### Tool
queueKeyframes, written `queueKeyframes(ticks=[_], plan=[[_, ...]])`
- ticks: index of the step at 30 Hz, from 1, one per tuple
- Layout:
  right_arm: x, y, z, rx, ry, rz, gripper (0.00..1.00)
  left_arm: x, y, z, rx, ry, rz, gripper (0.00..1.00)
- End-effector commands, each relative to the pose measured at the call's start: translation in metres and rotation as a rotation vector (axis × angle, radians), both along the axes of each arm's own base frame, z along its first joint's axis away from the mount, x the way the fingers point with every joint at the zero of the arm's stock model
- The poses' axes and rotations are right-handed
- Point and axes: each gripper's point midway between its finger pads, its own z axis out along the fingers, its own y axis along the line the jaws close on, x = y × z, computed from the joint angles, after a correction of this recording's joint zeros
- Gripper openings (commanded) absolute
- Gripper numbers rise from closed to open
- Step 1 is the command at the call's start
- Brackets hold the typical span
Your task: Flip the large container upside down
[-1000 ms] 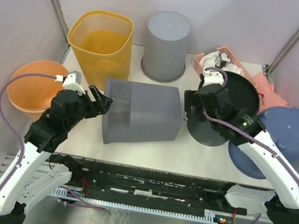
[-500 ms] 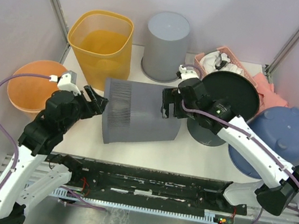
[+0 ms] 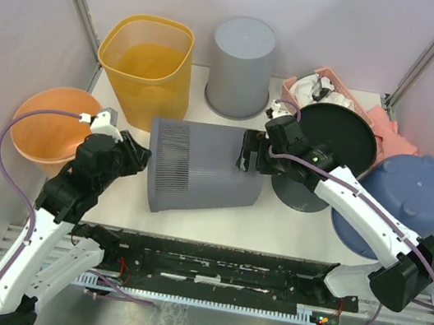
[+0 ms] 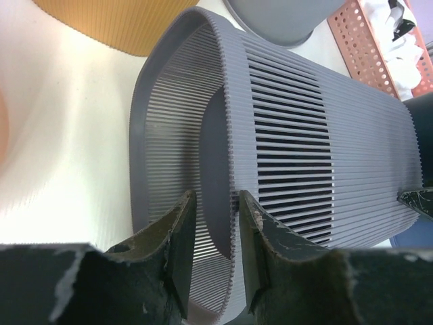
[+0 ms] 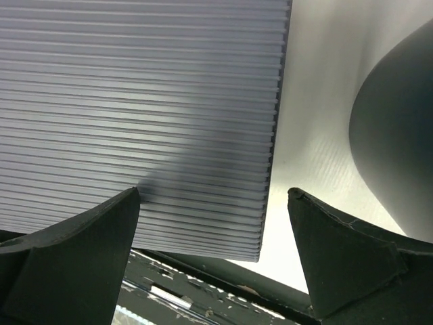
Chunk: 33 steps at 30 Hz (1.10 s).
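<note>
Left gripper [image 4: 215,203] — on large container [image 4: 298,122] rim

The container [image 3: 204,164] is a large grey bin. Its wall has fine ribs from the mouth to the base, and in one band there are narrow open slots between them. It lies on its side in the middle of the white table [image 3: 299,220], not yet turned upside down. The open mouth faces left, the closed base faces right, and the body becomes slightly narrower toward the base.
</note>
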Motion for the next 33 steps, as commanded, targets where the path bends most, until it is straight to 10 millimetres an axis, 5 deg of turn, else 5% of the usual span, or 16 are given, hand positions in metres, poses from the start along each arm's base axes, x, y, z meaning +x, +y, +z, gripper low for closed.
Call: queueKeyframes(ticks=[1,6,19,33], plan=[[0.0,0.014,0.018,0.155,-0.006,0.016,0.99,0.002,-0.002,-0.014,0.028,0.015,-0.02,0.38],[-0.005,0.028,0.021,0.241,0.018,0.068,0.99,0.003,-0.001,-0.021,0.041,0.029,-0.017,0.37],[-0.038,0.065,0.128,0.628,-0.126,0.316,0.99,0.003,-0.005,-0.051,0.05,0.091,-0.035,0.33],[-0.052,0.068,0.191,0.744,-0.209,0.399,0.99,0.006,-0.023,-0.065,-0.005,0.118,-0.096,0.34]])
